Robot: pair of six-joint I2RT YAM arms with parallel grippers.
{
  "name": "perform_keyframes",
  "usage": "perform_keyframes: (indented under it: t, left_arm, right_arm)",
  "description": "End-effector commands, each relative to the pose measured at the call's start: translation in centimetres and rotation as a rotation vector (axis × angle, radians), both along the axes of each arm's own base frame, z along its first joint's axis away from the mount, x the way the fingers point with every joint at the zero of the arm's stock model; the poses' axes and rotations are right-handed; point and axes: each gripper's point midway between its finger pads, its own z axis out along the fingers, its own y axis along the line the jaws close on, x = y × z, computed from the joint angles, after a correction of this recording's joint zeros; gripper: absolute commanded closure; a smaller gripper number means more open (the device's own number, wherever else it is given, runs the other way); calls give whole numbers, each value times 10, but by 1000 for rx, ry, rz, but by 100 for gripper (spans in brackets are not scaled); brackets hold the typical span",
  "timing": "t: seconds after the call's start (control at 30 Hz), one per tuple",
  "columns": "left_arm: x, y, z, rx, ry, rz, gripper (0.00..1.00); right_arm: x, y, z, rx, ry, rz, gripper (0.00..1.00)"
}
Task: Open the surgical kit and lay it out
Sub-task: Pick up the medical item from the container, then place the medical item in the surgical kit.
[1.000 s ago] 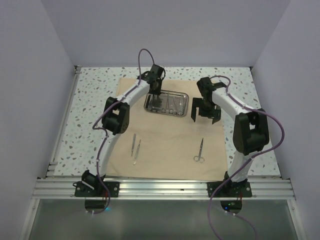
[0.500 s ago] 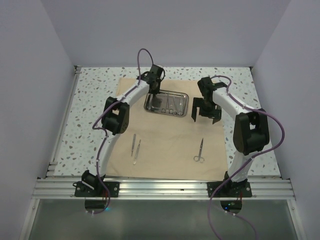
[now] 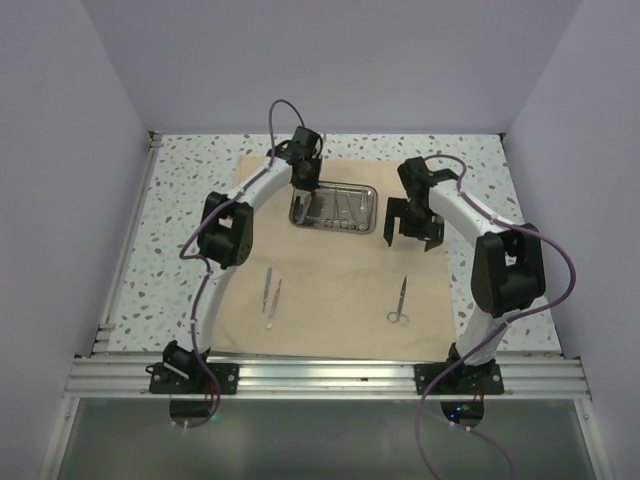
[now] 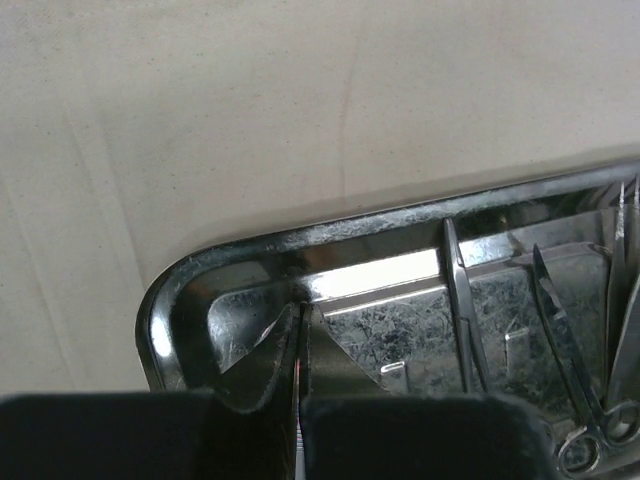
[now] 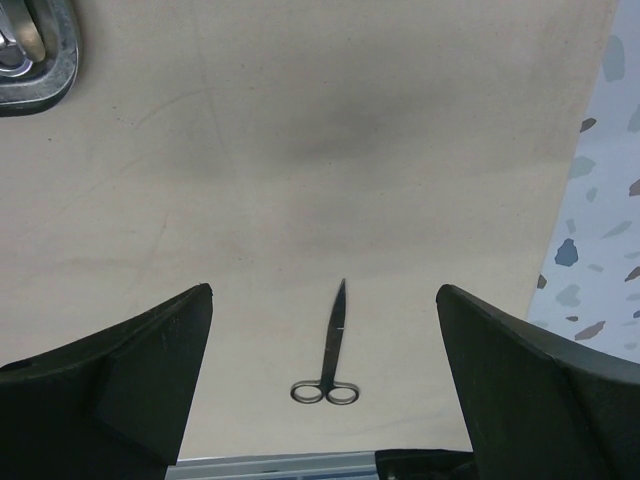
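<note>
While nipping shut with left gripper (image 4: pixel 298 322) at a corner of the steel tray (image 4: pixel 300 238) on the cloth wrap (image 4: pixel 250 100), risks shoving it or missing the slim instruments (image 4: pixel 462 300) inside; holds right gripper (image 5: pixel 325 295) wide, empty, nearby.

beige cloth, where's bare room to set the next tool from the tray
Widest bare patch: middle of the cloth, below the tray, between the two slim tools on the left and the scissors on the right. The strip along the cloth's near edge is bare too. Crowded: at the tray, left gripper in it, right gripper just beside.
</note>
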Motion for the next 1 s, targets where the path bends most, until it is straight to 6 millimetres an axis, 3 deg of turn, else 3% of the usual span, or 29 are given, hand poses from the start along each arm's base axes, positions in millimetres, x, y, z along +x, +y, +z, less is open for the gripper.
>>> perform_keyframes:
  t: [0.0,0.23,0.37,0.4,0.43,0.47,0.5,0.53,0.57,0.6,0.63,0.67,0.7,0.73,0.83,0.93,0.97]
  left_arm:
    - [-8,-8,68,-121,-30,-39,100]
    - [-21,0,146,-162,-132,-30,100]
    - [-45,18,156,-127,-107,1,100]
    - [-52,24,154,-111,-98,15,100]
    - [-71,33,127,-75,-31,23,100]
    - [-83,42,141,-79,-55,41,100]
    - [-91,45,138,-83,-58,47,100]
    - [-118,57,104,-47,20,54,100]
    - [-128,61,117,-66,-18,63,100]
    - [-142,67,109,-56,0,70,100]
    - [-168,78,78,-22,73,78,100]
    - [-182,81,82,-31,65,80,100]
    - [-192,83,76,-31,71,81,100]
    - [-215,87,63,-22,105,81,100]
    - [-247,88,42,-45,149,79,100]
    - [-266,85,26,-64,203,90,100]
    - [-269,87,23,-50,217,96,94]
  right_arm:
    - [2,5,17,50,-64,-11,2]
    - [1,7,24,69,-89,-11,2]
    - [2,8,27,79,-101,-8,2]
    - [2,9,28,81,-106,-7,2]
    - [3,9,29,83,-109,-9,2]
    - [3,9,31,84,-113,-7,2]
    - [3,9,32,85,-116,-5,2]
    - [4,10,33,88,-122,-6,2]
    - [3,10,35,92,-124,-7,2]
    - [3,10,35,94,-125,-6,2]
    - [3,11,36,96,-125,-8,2]
    - [4,11,37,98,-127,-7,1]
    - [3,11,40,100,-133,-13,2]
    - [4,11,41,104,-137,-14,2]
    - [2,11,46,109,-146,-13,2]
    - [-1,12,44,116,-137,-14,1]
    - [-2,13,43,120,-134,-14,2]
